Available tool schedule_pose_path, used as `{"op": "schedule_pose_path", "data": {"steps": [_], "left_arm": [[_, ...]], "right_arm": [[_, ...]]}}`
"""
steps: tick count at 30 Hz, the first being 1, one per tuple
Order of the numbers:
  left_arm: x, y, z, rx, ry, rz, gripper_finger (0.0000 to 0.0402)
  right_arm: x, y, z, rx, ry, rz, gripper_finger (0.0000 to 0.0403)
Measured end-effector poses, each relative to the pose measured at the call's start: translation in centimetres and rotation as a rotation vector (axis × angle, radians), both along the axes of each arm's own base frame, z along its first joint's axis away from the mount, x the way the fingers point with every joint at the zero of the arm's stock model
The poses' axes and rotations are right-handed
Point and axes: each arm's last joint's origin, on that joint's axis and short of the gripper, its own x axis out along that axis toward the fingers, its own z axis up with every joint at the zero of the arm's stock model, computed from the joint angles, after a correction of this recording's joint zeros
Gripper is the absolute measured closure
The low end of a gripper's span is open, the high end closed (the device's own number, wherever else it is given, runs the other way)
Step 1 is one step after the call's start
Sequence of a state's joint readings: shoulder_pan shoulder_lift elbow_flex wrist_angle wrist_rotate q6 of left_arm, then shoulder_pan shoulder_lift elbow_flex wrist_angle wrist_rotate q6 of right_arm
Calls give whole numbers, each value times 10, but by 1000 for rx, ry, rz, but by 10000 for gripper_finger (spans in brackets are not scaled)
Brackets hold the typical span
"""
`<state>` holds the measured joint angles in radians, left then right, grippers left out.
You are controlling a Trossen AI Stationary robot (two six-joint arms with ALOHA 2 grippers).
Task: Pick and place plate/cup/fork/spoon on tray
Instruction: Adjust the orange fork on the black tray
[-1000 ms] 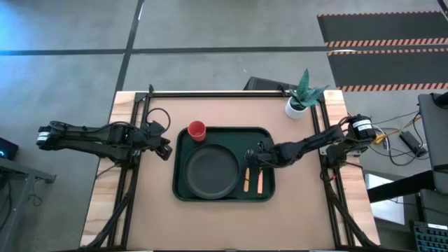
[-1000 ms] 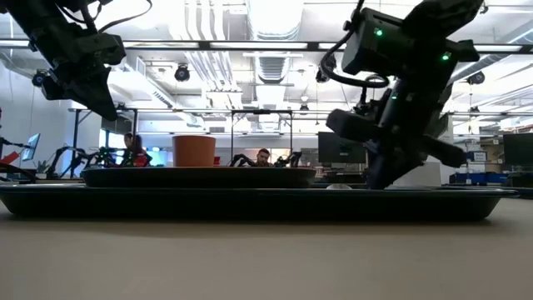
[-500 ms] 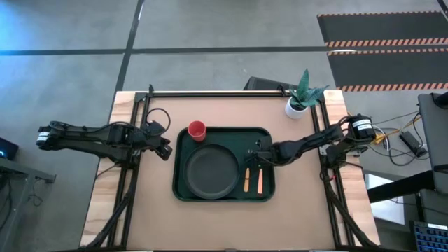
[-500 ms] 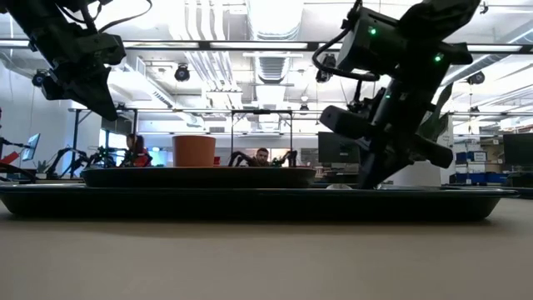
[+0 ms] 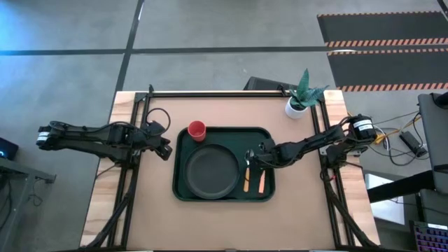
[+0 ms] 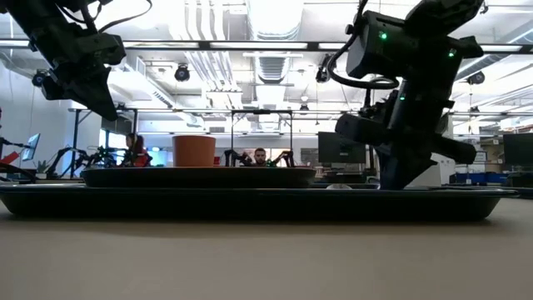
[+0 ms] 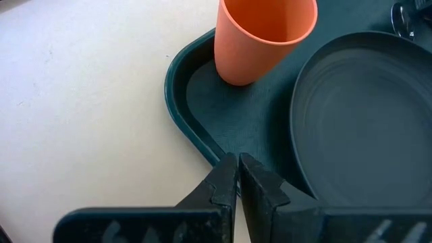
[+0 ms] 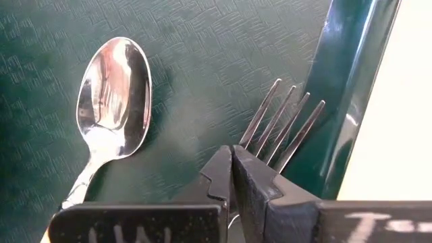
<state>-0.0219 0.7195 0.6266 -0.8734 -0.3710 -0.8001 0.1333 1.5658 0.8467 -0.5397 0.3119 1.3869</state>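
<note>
The right gripper [image 8: 231, 165] has its fingers pressed flat together with nothing between them, the tips low over the tray [image 5: 183, 190] floor. Just ahead of the tips lie the fork [image 8: 283, 128] tines, fanned out and pointing away from the gripper toward the tray's raised rim beside them. To the other side of the tips lies the spoon [image 8: 111, 101], bowl up, its handle running back alongside the fingers. In the high view fork [image 5: 260, 181] and spoon [image 5: 247, 180] lie side by side with a small gap, long axes parallel, orange handles toward the near table edge, metal ends toward the right gripper [image 5: 252, 159] above them. The plate [image 5: 210, 171] sits flat just beyond the spoon, filling the tray's middle. The right arm reaches in from the table's right edge, stretched low and nearly level across the tray rim, wrist tipped down. A white pot with a green plant [image 5: 302, 94] stands well behind that arm at the table's far corner.

The left gripper [image 7: 237, 177] is likewise clenched on nothing, hanging above the bare table just left of the tray. Ahead of its tips stands the cup [image 7: 263, 37], upright inside the tray corner, with the plate's rim next to it. The left arm lies stretched from the table's left side.
</note>
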Motion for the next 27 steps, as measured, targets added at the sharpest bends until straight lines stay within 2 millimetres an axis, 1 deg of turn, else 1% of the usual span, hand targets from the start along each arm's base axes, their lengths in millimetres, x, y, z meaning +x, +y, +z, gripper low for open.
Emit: {"op": "schedule_pose_path", "data": {"steps": [5, 8, 15, 18, 23, 27], "left_arm": [[0, 0, 0, 0, 0, 0, 402], [0, 0, 0, 0, 0, 0, 402], [0, 0, 0, 1, 0, 0, 402], [0, 0, 0, 0, 0, 0, 402], [0, 0, 0, 0, 0, 0, 402], [0, 0, 0, 0, 0, 0, 402]], "right_arm": [[1, 0, 1, -1, -12, -1, 394], [4, 1, 2, 5, -54, 15, 394], [14, 2, 15, -3, -91, 66, 394], [14, 2, 19, -9, -58, 71, 394], [8, 1, 24, 2, 47, 34, 394], [8, 2, 25, 27, 45, 6, 394]]}}
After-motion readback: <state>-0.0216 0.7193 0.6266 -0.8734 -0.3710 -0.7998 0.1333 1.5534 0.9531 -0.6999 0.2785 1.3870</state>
